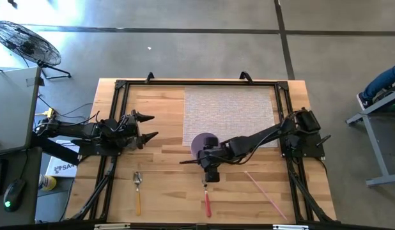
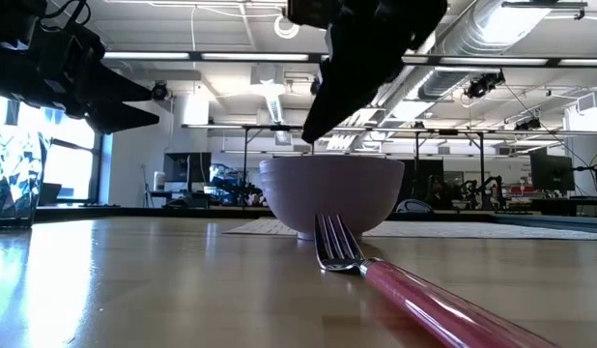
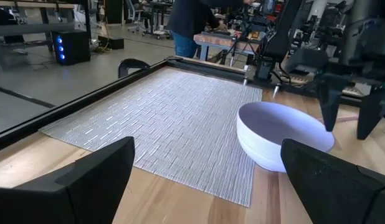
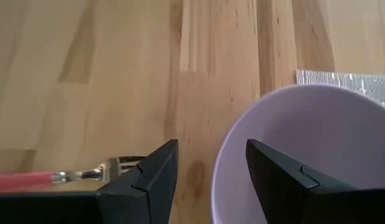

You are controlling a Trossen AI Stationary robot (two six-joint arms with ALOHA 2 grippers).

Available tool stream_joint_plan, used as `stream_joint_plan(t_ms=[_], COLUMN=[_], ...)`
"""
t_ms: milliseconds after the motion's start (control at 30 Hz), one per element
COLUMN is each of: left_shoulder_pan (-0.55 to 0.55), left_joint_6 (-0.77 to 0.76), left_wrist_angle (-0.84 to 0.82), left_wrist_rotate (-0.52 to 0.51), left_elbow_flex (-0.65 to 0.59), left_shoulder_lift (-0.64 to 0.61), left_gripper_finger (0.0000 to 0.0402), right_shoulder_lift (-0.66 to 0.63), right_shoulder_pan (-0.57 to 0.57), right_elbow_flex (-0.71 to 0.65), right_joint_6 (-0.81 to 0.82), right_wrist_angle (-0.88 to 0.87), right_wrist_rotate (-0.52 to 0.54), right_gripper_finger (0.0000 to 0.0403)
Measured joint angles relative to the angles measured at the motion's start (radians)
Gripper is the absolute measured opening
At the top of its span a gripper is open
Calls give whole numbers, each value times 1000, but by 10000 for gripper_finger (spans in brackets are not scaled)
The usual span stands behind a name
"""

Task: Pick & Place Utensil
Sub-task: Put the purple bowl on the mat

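A fork (image 1: 206, 199) with a pink-red handle lies flat on the wood near the table's near edge, its tines (image 4: 121, 167) pointing at a lilac bowl (image 1: 202, 143). The bowl stands upright at the near corner of a grey woven mat (image 1: 231, 115). My right gripper (image 1: 211, 176) hangs open above the table, fingers pointing down, between the bowl's near rim (image 4: 230, 155) and the fork's tines, touching neither. In the low view the fork (image 2: 376, 275) lies in front of the bowl (image 2: 332, 198). My left gripper (image 1: 154, 126) waits open, raised over the table's left side.
A spoon (image 1: 138, 190) with an orange handle lies left of the fork, and a thin pink stick (image 1: 264, 191) lies to its right, both on bare wood. A black frame (image 1: 185, 82) borders the table. A person (image 3: 189, 25) stands off to the right of the table.
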Motion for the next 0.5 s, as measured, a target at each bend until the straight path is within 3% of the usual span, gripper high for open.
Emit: stream_joint_plan(t_ms=[500], left_shoulder_pan=[0], left_joint_6=[0], left_wrist_angle=[-1], left_wrist_rotate=[0], left_elbow_flex=[0], left_shoulder_lift=[0], left_gripper_finger=[397], right_shoulder_lift=[14], right_shoulder_pan=[3], right_elbow_flex=[-19], right_joint_6=[-16], right_wrist_angle=[-27], right_wrist_rotate=[0], right_gripper_finger=[172])
